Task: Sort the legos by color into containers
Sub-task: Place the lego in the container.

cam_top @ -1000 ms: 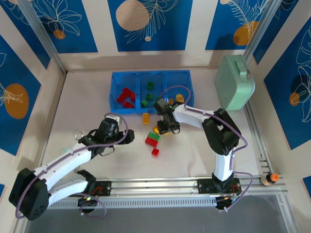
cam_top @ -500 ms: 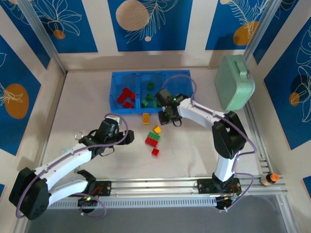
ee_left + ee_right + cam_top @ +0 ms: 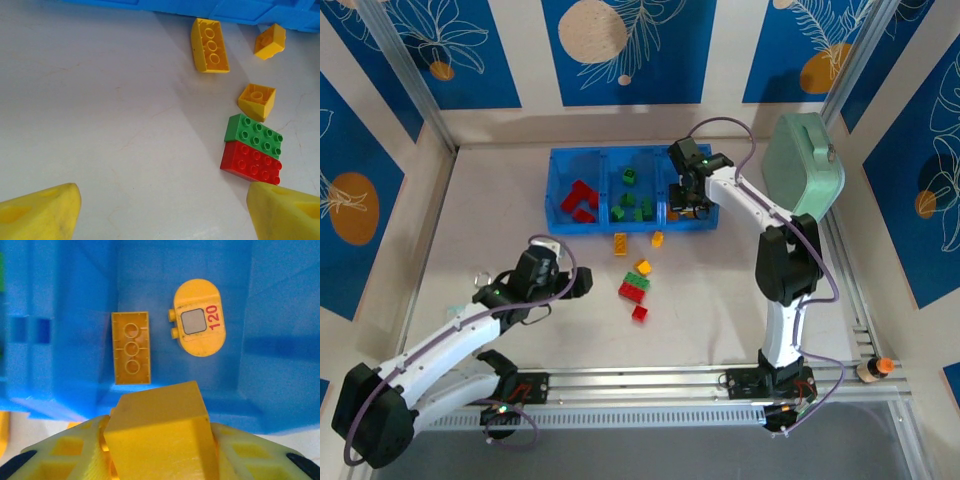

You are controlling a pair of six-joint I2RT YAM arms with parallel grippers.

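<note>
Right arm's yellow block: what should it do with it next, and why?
Probably open the right end effector and drop the block. The end effector is shut on the block above the right compartment of the tray, where a yellow brick and a rounded yellow piece lie, so the color matches.

The right arm stretched far forward, the right claw (image 3: 691, 198) gripping a yellow brick (image 3: 156, 432); the left claw (image 3: 160, 212) gaped wide.
</note>
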